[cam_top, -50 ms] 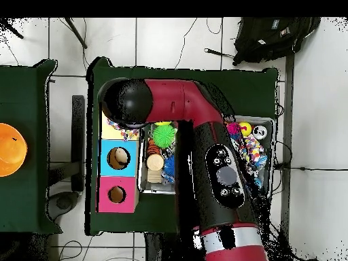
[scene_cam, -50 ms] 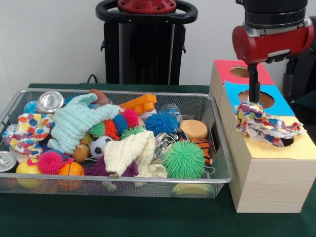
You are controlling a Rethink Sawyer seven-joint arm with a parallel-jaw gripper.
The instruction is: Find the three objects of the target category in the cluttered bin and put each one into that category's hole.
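My gripper (scene_cam, -50 ms: 255, 101) hangs over the wooden box (scene_cam, -50 ms: 269, 168) to the right of the bin (scene_cam, -50 ms: 217, 148), and it is clamped on a spotted cloth (scene_cam, -50 ms: 264, 126). The cloth's top is bunched up against the black finger, and the rest drapes over the box top, across the border of the blue panel (scene_cam, -50 ms: 281, 104) and the yellow panel (scene_cam, -50 ms: 296, 148). A dark bit of the yellow panel's hole (scene_cam, -50 ms: 287, 142) shows at the cloth's lower right edge. The blue panel's hole (scene_cam, -50 ms: 264, 98) lies just behind the finger, partly hidden by it. The pink panel (scene_cam, -50 ms: 237, 71) at the back has its own hole, uncovered.

In the overhead view my arm (cam_top, -50 ms: 217, 163) covers most of the bin and the yellow end of the box, so only part of the cloth can be seen there.

The bin is full. A mint cloth (scene_cam, -50 ms: 74, 123) lies on top at left, a cream cloth (scene_cam, -50 ms: 131, 153) sits at the front middle, and a second spotted cloth (scene_cam, -50 ms: 29, 131) lies at the far left. Around them are a green spiky ball (scene_cam, -50 ms: 183, 159), a blue spiky ball (scene_cam, -50 ms: 161, 123), a pink spiky ball (scene_cam, -50 ms: 50, 162), a small football (scene_cam, -50 ms: 100, 145), an orange brick (scene_cam, -50 ms: 139, 103) and 2 cans (scene_cam, -50 ms: 49, 101).
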